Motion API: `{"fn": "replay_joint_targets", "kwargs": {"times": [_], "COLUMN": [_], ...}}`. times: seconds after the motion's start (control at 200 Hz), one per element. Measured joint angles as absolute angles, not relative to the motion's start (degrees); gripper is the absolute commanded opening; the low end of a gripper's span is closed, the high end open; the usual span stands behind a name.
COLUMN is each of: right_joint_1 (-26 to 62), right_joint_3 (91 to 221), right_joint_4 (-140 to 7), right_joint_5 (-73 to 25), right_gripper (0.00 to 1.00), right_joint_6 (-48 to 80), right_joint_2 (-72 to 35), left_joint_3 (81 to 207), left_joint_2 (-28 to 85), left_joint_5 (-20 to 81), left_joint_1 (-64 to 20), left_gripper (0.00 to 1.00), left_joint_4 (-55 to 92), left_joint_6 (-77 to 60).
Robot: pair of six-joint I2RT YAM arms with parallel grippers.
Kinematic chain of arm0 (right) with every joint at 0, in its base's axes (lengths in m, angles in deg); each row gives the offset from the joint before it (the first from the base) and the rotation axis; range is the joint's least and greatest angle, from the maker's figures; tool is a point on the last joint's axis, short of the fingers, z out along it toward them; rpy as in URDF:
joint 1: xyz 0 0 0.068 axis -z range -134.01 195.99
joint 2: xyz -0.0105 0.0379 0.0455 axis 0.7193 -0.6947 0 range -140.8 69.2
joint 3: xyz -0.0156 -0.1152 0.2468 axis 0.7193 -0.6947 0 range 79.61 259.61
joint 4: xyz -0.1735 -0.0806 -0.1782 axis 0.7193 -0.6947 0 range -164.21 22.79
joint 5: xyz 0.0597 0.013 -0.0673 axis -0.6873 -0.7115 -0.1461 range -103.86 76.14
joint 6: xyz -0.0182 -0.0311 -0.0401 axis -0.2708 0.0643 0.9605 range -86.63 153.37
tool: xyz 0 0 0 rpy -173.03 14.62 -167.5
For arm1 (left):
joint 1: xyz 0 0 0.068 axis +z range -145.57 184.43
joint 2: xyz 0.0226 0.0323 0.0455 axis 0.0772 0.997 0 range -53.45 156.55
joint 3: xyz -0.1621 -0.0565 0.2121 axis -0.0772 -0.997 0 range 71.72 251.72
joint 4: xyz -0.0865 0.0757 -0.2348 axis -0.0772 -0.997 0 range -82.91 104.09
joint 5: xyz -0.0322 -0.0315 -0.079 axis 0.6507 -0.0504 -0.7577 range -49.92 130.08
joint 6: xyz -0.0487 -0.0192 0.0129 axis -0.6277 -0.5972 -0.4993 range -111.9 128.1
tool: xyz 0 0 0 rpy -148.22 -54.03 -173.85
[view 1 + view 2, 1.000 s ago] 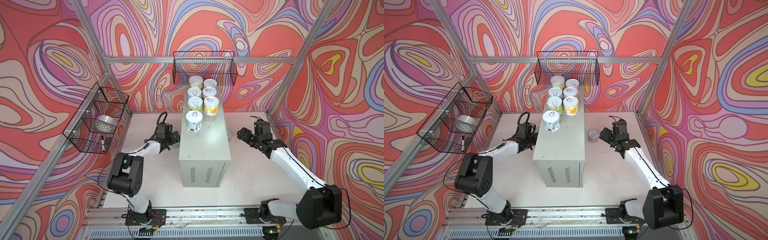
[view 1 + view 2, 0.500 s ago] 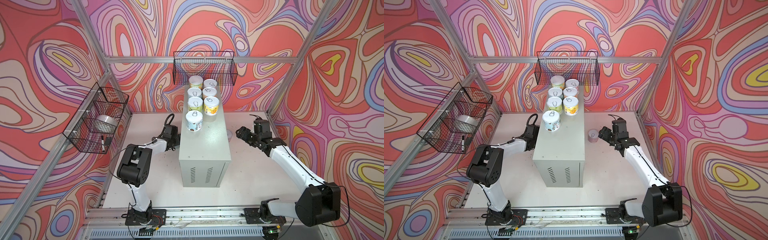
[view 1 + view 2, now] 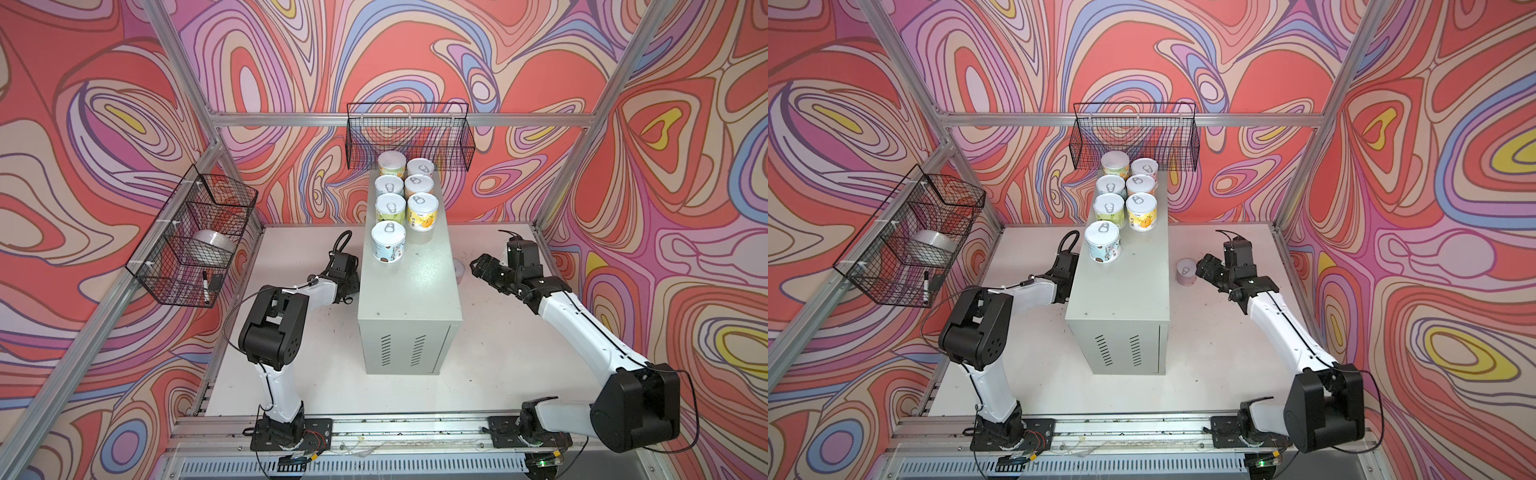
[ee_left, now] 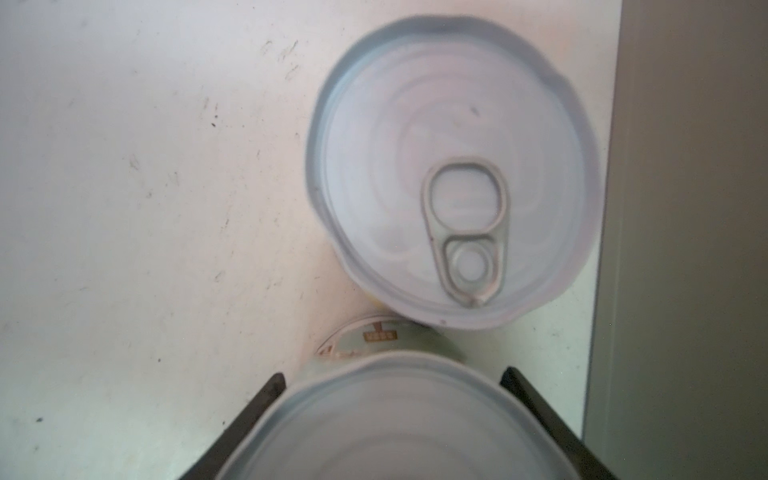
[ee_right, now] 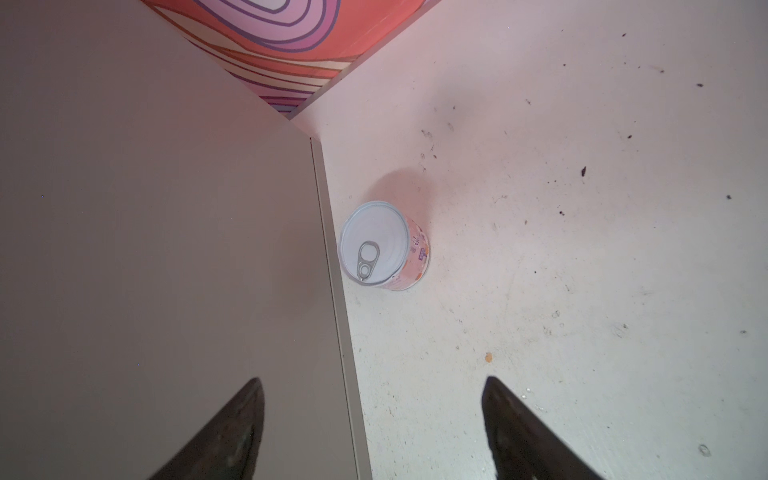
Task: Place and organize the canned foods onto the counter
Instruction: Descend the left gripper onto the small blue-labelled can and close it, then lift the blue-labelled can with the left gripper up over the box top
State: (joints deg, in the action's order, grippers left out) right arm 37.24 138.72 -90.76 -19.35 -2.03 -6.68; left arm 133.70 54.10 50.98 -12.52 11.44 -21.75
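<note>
Down by the counter's (image 3: 409, 286) left wall, our left gripper (image 4: 391, 376) is clamping the near can (image 4: 395, 428), its dark fingers (image 4: 270, 395) pressing on either side of the rim. We are working in a narrow lane. The far can (image 4: 453, 174) is standing just beyond the held one and just beside the grey wall, while bare tabletop (image 4: 124, 208) is lying open on the other side.

Our right gripper (image 5: 372, 380) is hanging with its fingers spread wide and nothing between them, and the counter's long right edge is running between them in its wrist view. A pink can (image 5: 384, 245) is standing upright on the tabletop just beside that edge.

Seven cans (image 3: 390, 208) are sitting in two columns on the counter's back half, leaving the front half bare.

We are seeing the left pair of cans only from the left wrist. In a top view the pink can (image 3: 1187, 272) is showing whole, while in a top view only a sliver of the pink can (image 3: 458, 266) is peeking past the counter.
</note>
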Motion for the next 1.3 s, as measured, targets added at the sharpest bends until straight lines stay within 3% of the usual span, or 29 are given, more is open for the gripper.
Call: {"fn": "replay_joint_targets", "kwargs": {"times": [0.04, 0.1, 0.351, 0.541, 0.841, 1.012, 1.297], "right_joint_1": [37.24, 37.24, 37.24, 37.24, 37.24, 37.24, 37.24], "right_joint_3": [138.72, 138.70, 137.41, 136.05, 133.58, 133.58, 132.86], "right_joint_4": [-90.76, -90.74, -89.54, -88.71, -87.24, -86.85, -87.13], "right_joint_5": [-19.51, -19.75, -20.80, -21.23, -21.80, -21.95, -21.82], "right_gripper": [0.84, 0.84, 0.83, 0.83, 0.83, 0.83, 0.83], "right_joint_6": [-2.05, -2.07, -2.58, -3.04, -3.17, -3.12, -2.62], "right_joint_2": [-6.70, -6.72, -6.72, -6.65, -5.74, -5.69, -2.74], "left_joint_3": [133.65, 133.59, 130.46, 123.56, 123.40, 128.89, 148.74], "left_joint_2": [54.06, 53.95, 50.15, 36.29, 16.92, 10.54, 4.14], "left_joint_5": [51.15, 51.37, 50.70, 49.58, 47.50, 46.52, 47.02], "left_joint_1": [-12.52, -12.52, -12.52, -12.52, -13.13, -13.92, -16.50], "left_gripper": [0.32, 0.00, 0.00, 0.00, 0.00, 0.00, 0.00], "left_joint_4": [11.37, 11.06, 7.65, 1.45, -10.44, -20.45, -35.75], "left_joint_6": [-21.62, -21.48, -21.27, -21.99, -22.16, -21.64, -17.97]}}
